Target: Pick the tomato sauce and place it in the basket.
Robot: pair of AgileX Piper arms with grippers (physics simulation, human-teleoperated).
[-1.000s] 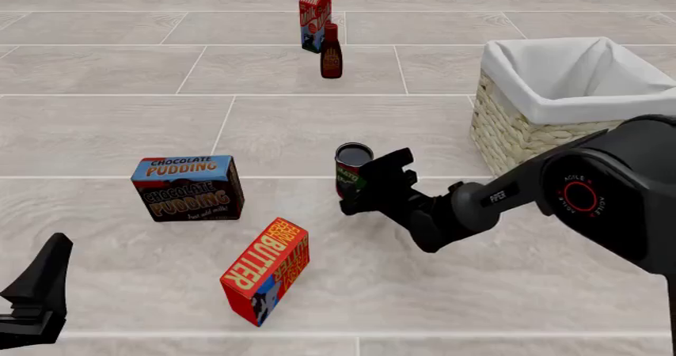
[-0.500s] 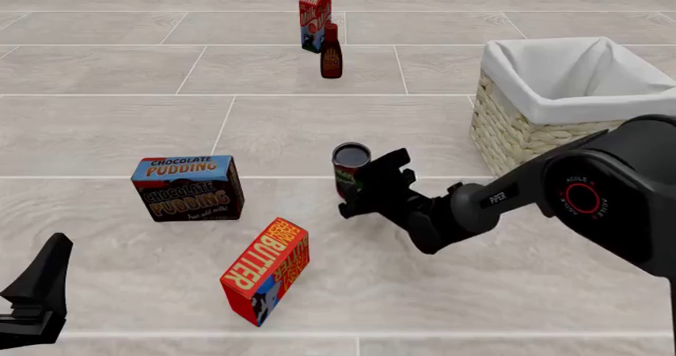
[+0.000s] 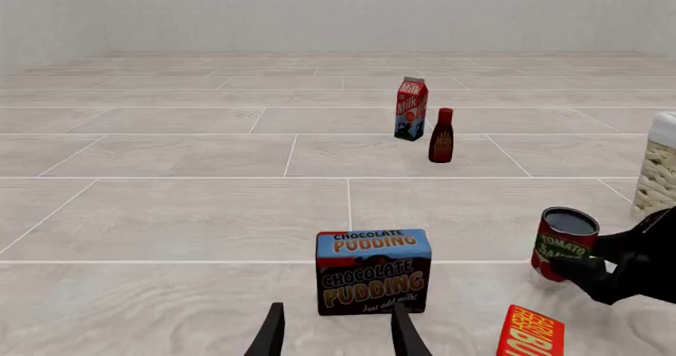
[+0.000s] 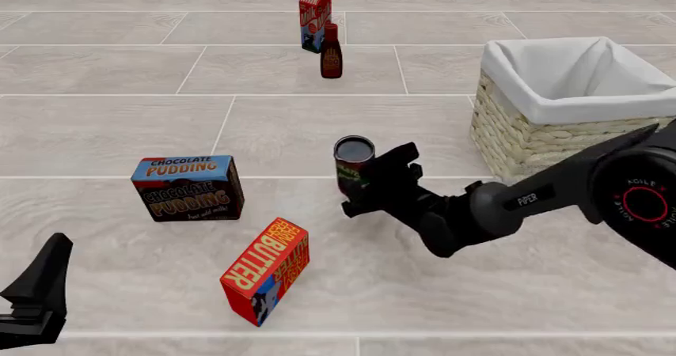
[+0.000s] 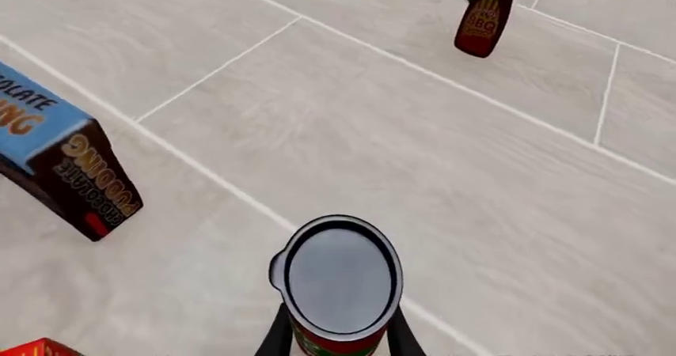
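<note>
- Front view, far lower left corner: the left gripper (image 4: 37, 293) sits idle down there, well apart from everything that matters. In the left wrist view its fingers (image 3: 272, 336) stand apart with nothing between them, pointed at the chocolate pudding box (image 3: 373, 270).
- Moving right, left of centre: the pudding box again, and below it the butter box (image 4: 264, 270) tipped on a slant. Neither is near the basket's side of the frame.
- Centre now, and here's the action: the tomato sauce (image 4: 354, 166) stands upright, long axis vertical, dark top facing up. The right gripper (image 4: 372, 182) is clamped on its lower body; the right wrist view shows both fingers pressed against the can's sides.
- Whether the can's base is off the floor, I can't tell from these angles.
- Upper centre: the milk carton (image 4: 313, 8) and brown bottle (image 4: 331, 51), far back, out of play.
- Right side, upper right of the frame: the basket (image 4: 528, 138), open mouth up, near the can and lying up and to the right of it.
- My read: the carry goes rightward and up over the near rim, so the can needs height first. The right arm is by far the nearer.
</note>
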